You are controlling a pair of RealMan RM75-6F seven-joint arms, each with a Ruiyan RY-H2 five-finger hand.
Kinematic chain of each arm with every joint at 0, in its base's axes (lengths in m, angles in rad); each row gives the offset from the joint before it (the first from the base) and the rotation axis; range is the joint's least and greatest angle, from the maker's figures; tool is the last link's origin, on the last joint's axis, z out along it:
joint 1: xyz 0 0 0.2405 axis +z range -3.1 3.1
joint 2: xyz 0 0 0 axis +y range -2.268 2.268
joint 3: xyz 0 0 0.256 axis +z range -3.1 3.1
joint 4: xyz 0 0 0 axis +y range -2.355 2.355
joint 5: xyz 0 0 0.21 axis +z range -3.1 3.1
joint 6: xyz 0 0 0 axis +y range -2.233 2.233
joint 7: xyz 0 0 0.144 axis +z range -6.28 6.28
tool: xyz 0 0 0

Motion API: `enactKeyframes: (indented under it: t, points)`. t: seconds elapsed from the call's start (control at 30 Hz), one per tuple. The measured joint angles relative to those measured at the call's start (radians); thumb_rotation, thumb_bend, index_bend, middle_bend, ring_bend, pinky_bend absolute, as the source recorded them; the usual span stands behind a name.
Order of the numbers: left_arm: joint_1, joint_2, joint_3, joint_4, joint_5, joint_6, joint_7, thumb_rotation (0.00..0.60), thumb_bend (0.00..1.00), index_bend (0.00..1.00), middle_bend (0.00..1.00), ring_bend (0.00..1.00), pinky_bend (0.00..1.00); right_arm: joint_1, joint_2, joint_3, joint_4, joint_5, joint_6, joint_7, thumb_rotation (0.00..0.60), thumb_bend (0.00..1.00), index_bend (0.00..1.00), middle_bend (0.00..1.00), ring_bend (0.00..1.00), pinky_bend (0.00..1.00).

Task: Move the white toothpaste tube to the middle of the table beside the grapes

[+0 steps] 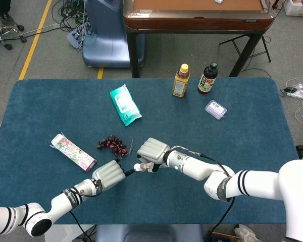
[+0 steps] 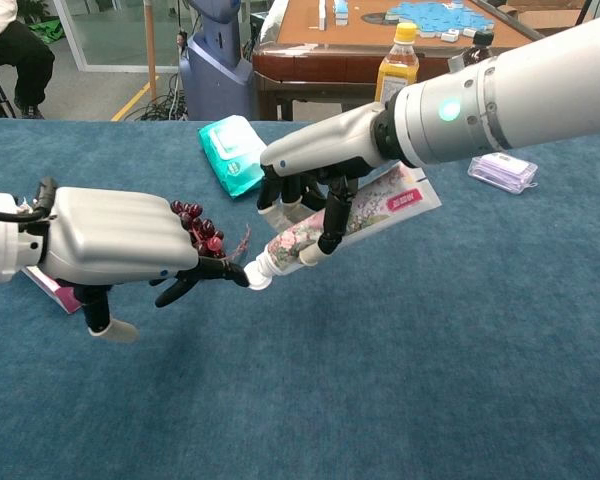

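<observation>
My right hand (image 2: pixel 315 165) grips the white toothpaste tube (image 2: pixel 365 212), which has a floral print, and holds it tilted above the blue table (image 1: pixel 242 136) with its cap end pointing down-left. The fingertips of my left hand (image 2: pixel 115 240) touch the cap; that hand holds nothing. The dark red grapes (image 2: pixel 202 228) lie just behind my left hand. From the head view, my right hand (image 1: pixel 152 150) hides most of the tube (image 1: pixel 139 167), my left hand (image 1: pixel 109 175) is low and left of it, and the grapes (image 1: pixel 112 143) sit just to the upper left.
A floral packet (image 1: pixel 72 150) lies left of the grapes. A teal wipes pack (image 1: pixel 124 105) is further back. A yellow bottle (image 1: pixel 181 80), a dark bottle (image 1: pixel 207 78) and a small purple pack (image 1: pixel 215 109) stand at the back right.
</observation>
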Motion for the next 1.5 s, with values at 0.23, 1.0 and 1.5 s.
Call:
enactKeyframes:
  t: [0.23, 1.0, 1.5]
  points:
    - [-0.005, -0.003, 0.002, 0.001, 0.001, 0.0, -0.003, 0.6, 0.2, 0.06, 0.51, 0.46, 0.26, -0.015, 0.001, 0.018, -0.004, -0.023, 0.009, 0.034, 0.6, 1.0, 0.9, 0.77, 0.7, 0.47]
    - [0.041, 0.1, 0.007, -0.038, -0.007, 0.085, -0.049, 0.6, 0.2, 0.06, 0.51, 0.46, 0.26, -0.155, -0.031, 0.019, 0.071, -0.146, 0.144, 0.151, 0.6, 0.93, 0.9, 0.7, 0.63, 0.48]
    - [0.093, 0.165, 0.013, -0.06, -0.02, 0.127, -0.065, 0.6, 0.2, 0.06, 0.51, 0.46, 0.26, -0.197, -0.14, -0.013, 0.213, -0.201, 0.138, 0.169, 0.6, 0.84, 0.85, 0.65, 0.57, 0.44]
